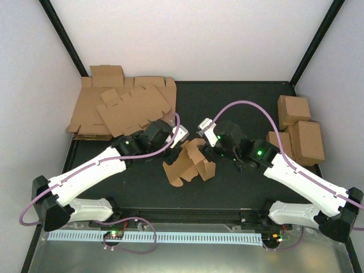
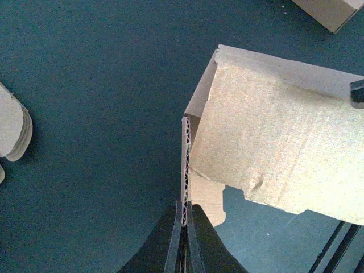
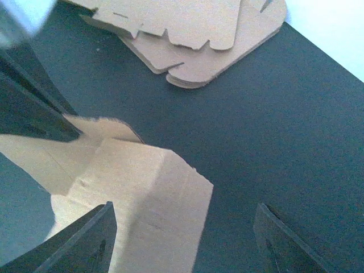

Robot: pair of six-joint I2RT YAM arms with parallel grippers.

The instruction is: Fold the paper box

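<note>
Your left claw (image 2: pixel 183 211) clenched on an edge of the paper box (image 1: pixel 190 164).
Your right claw (image 3: pixel 183 213) stood released over one flap; the box hung above the table (image 1: pixel 239 185), near the heap of blanks (image 1: pixel 128 108), to its right.

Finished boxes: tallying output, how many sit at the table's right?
3: back box, front box beside it, third box partly behind the right arm. Others may be hidden.

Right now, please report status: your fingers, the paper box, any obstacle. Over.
Left fingers shut on an edge of the paper box. Right fingers open over a flap. Box partly folded. Blank stack lies apart, far left.
</note>
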